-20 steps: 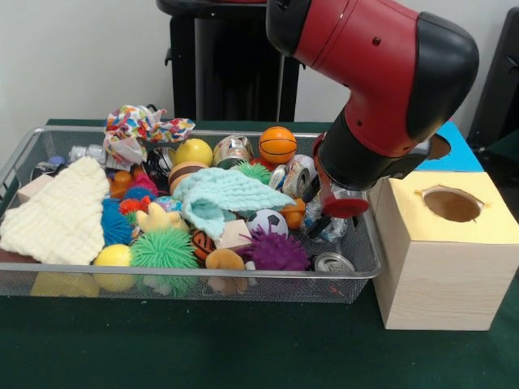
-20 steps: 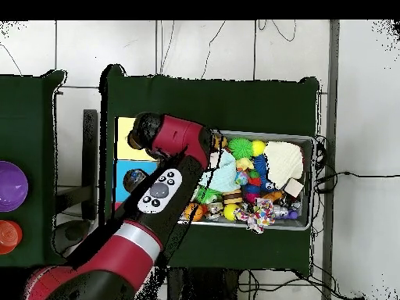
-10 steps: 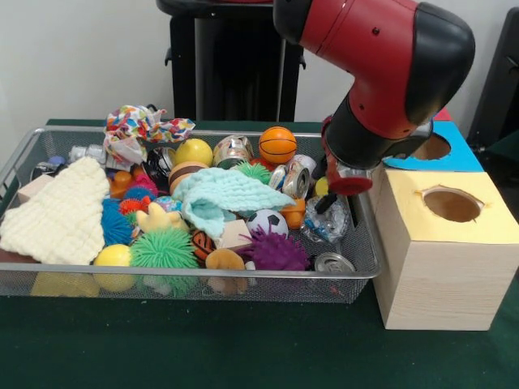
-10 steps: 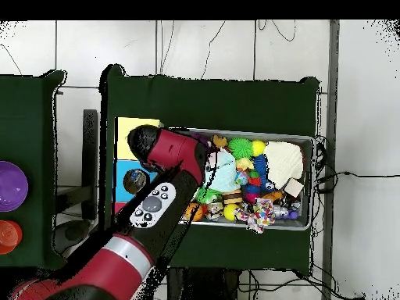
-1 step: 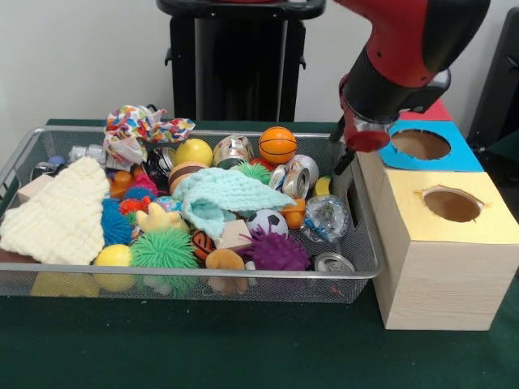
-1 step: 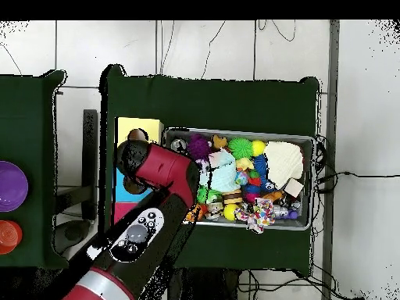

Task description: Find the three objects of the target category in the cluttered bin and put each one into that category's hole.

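Gripper (image 5: 344,166): finger state cannot tell; hangs just above crumpled clear plastic bottle (image 5: 326,218) in wire mesh bin (image 5: 186,281), apparently lifting clear toward blue-topped wooden box (image 5: 442,255).

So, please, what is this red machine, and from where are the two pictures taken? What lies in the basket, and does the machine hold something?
The red and black machine is a robot arm with a gripper at its end. One picture is taken from across the table, facing the robot. The other looks straight down from above.

The wire bin stands on the green table. It is full of toys and clutter, such as an orange basketball, a mint cloth, a green spiky ball and a can.

Beside it stand a yellow-topped box and a blue-topped box, each with a round hole.

The gripper hangs at the bin's end next to the boxes. I cannot tell whether it holds anything.
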`<move>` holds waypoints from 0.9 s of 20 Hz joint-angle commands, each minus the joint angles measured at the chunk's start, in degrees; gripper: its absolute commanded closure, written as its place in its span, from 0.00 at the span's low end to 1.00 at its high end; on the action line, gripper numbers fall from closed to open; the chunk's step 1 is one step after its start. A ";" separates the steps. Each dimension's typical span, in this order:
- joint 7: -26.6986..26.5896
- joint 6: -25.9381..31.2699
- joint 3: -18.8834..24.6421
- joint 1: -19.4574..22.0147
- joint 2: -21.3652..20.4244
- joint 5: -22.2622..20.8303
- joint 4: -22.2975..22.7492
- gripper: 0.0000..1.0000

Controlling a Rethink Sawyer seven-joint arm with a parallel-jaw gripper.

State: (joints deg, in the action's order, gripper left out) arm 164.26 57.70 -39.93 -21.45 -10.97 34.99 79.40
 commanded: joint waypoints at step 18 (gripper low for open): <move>0.46 -49.81 31.63 15.41 -14.75 -9.11 29.47 0.00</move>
State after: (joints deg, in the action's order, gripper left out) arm 164.26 3.83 -19.16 -7.71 -23.44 29.99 101.83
